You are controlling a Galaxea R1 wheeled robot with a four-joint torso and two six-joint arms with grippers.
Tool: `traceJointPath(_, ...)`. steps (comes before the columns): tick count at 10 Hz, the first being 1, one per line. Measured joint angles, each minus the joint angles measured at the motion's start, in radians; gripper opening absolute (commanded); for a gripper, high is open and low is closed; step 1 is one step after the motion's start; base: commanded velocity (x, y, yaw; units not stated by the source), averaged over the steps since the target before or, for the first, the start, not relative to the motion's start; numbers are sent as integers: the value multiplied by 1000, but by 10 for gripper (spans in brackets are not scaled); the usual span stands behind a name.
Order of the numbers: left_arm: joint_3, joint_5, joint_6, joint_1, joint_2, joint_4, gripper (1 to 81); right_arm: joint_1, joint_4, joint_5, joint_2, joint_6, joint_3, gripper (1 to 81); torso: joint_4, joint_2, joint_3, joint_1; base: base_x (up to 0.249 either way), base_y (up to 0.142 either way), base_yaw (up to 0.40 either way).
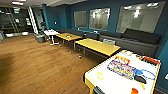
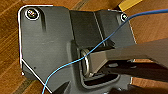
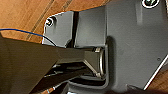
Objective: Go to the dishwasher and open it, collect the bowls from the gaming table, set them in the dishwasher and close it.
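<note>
Collecting step: robot is facing the gaming table (image 1: 117,82) at lower right of the head view. Pale yellow-green bowl (image 1: 100,75) is sitting on the white surface near its near-left edge; orange-red bowl (image 1: 135,91) is lying toward the near edge, beside the board-game boxes (image 1: 122,67). Next move likely calls for closing in and reaching. Pincer states: cannot tell; distance from bowls to pincers unclear.

We see our own dark wrist plate (image 3: 130,42) over a wooden plank floor (image 3: 27,17). A thin blue cable (image 3: 22,31) crosses over the plate, and the jointed bar (image 3: 27,65) lies across the plate's lower part.
</note>
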Motion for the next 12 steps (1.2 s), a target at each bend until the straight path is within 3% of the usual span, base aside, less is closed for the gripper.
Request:
traceJointPath(2, 0, 1, 0, 0, 0, 0, 811, 1, 0, 1, 0, 0, 0, 811, 0, 0, 0, 0, 145, 0, 0)
traceJointPath(9, 0, 2, 0, 5, 1, 0, 811, -3, -3, -2, 2, 0, -2, 811, 0, 1, 0, 0, 0, 0, 0)
traceJointPath(12, 0, 3, 0, 3, 1, 0, 811, -1, -3, -1, 2, 0, -3, 811, 0, 1, 0, -1, 0, 0, -195)
